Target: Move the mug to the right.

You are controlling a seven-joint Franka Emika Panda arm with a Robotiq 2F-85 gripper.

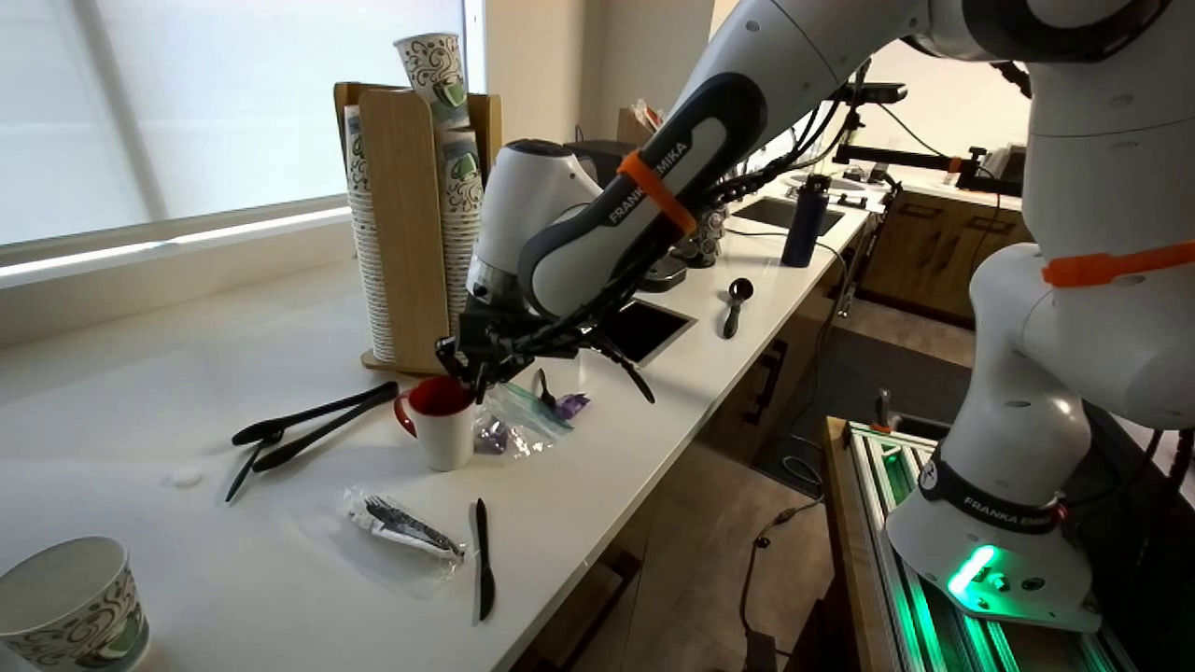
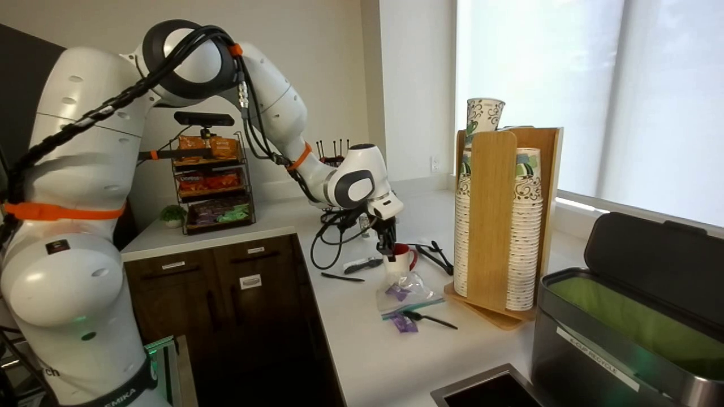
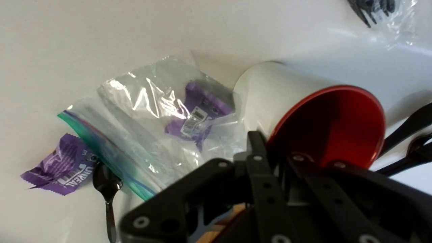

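The mug (image 1: 446, 439), white outside and red inside, stands upright on the counter in both exterior views, its red handle facing away from my gripper. It also shows in an exterior view (image 2: 400, 263) and large in the wrist view (image 3: 280, 91). My gripper (image 1: 478, 385) points down at the mug's rim; it is also in an exterior view (image 2: 390, 253). In the wrist view my gripper (image 3: 270, 150) has one finger outside the mug's wall and the other inside the red opening, with the rim pinched between them. The inner fingertip is hidden in shadow.
A clear zip bag (image 3: 145, 111) with a purple wrapper touches or nearly touches the mug. A black spoon (image 3: 108, 189), black tongs (image 1: 317, 420), wrapped cutlery (image 1: 406, 525) and a black knife (image 1: 483, 560) lie nearby. A wooden cup rack (image 2: 492, 226) stands behind; a patterned cup (image 1: 79, 607) sits in front.
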